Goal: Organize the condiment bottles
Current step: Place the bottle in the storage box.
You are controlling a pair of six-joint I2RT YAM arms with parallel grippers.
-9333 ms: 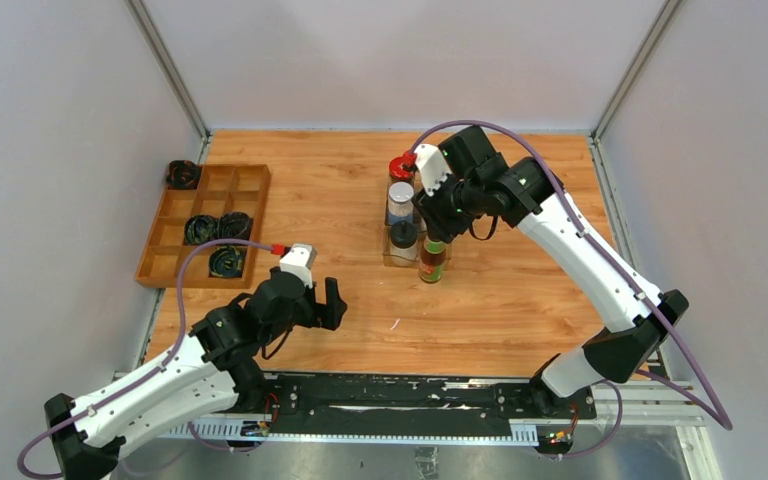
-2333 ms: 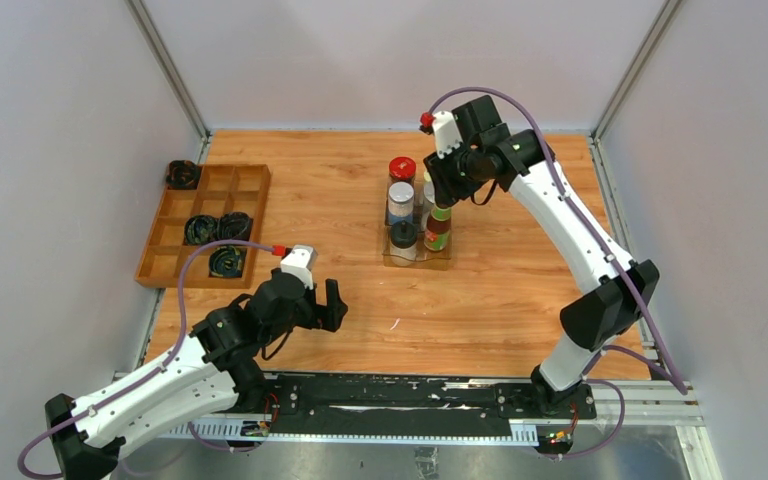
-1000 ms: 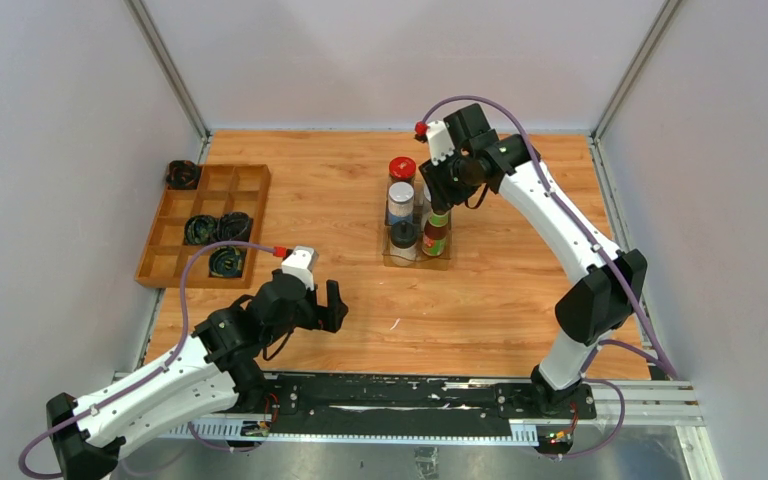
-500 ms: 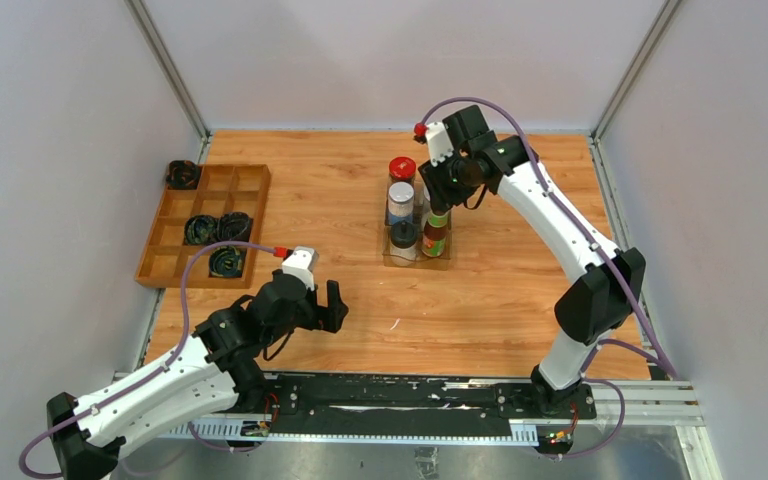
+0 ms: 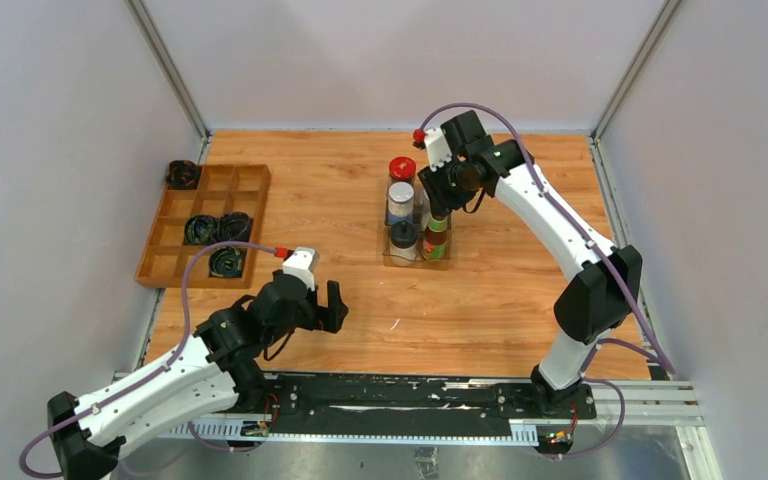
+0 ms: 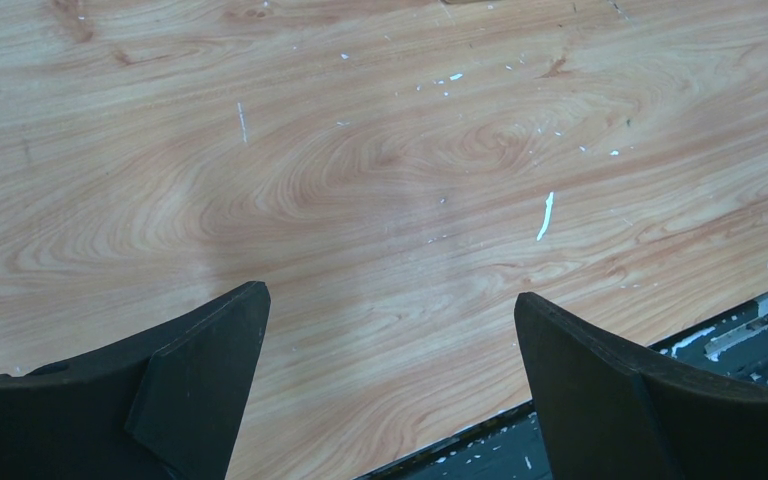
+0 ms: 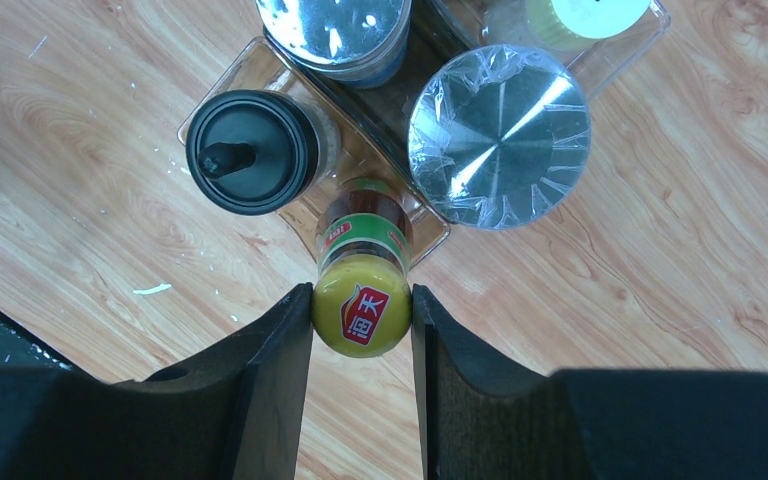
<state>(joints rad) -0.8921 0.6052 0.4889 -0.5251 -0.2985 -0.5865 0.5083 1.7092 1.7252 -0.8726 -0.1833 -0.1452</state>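
The right tool (image 7: 362, 300) pinches the yellow cap of the brown sauce bottle (image 7: 362, 320), which stands in the clear rack's (image 7: 438, 238) near-right corner (beside the black-capped jar (image 7: 250, 150)). A crooked release could topple it over the rim. The left tool (image 6: 388, 300) hangs spread, empty.

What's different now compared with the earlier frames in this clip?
The right end effector has moved the yellow-capped sauce bottle away from the arms, from the clear rack's near edge into its near right corner, still clamped on the cap. The open left end effector, the other jars and the wooden tray stayed put.
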